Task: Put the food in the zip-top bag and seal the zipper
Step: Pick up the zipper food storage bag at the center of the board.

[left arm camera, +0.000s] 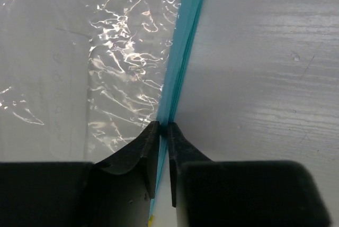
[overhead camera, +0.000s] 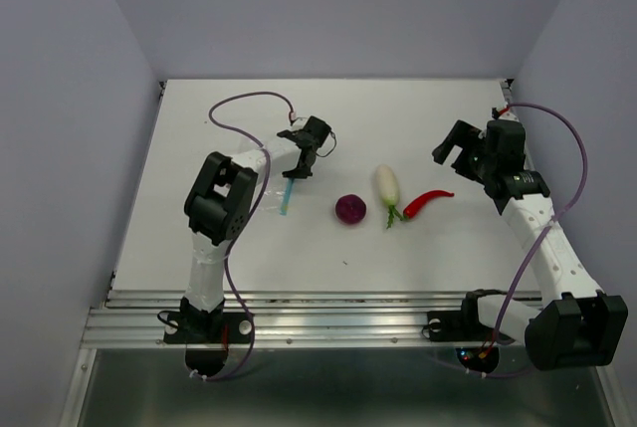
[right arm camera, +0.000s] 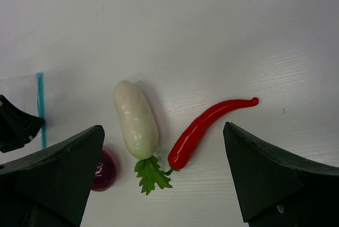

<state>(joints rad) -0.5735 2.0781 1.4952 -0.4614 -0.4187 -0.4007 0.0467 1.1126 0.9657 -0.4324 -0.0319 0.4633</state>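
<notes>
- Pinching the zipper (left arm camera: 183,52) is what we see the left gripper (left arm camera: 164,127) doing: its two black fingers (left arm camera: 139,150) are pressed almost together, with the thin blue strip caught between the tips.
- Ahead of that gripper, in its own wrist view, the strip runs straight away from the fingertips. The clear, crinkled bag (left arm camera: 122,68) spreads out flat to the left of it, and bare white table (left arm camera: 265,79) lies to the right.
- From the top camera we find the left gripper (overhead camera: 302,161) low over the middle part of the zipper (overhead camera: 287,196), and the strip reaches back from it toward the arm's base.
- Our right gripper (overhead camera: 453,148) hangs above the table (overhead camera: 398,108) with its jaws spread wide and nothing between them.
- Looking down between the fingers of the right gripper (right arm camera: 164,126), we see the white radish (right arm camera: 136,118) and the red chili (right arm camera: 204,126) side by side, close but apart.
- The radish has its green leaves pointing back toward the gripper, and the chili curves off to the right with its thin tip farthest away.
- We see the purple ball (right arm camera: 104,170) half hidden behind the left finger (right arm camera: 58,179) of this gripper, near the leafy end of the radish.
- All three foods lie on the table outside the bag: the ball (overhead camera: 350,209), the radish (overhead camera: 386,184) and the chili (overhead camera: 428,202) sit between the two grippers.
- The bag's mouth is well off to the right gripper's left, where the zipper (right arm camera: 40,105) shows as a short blue line.
</notes>
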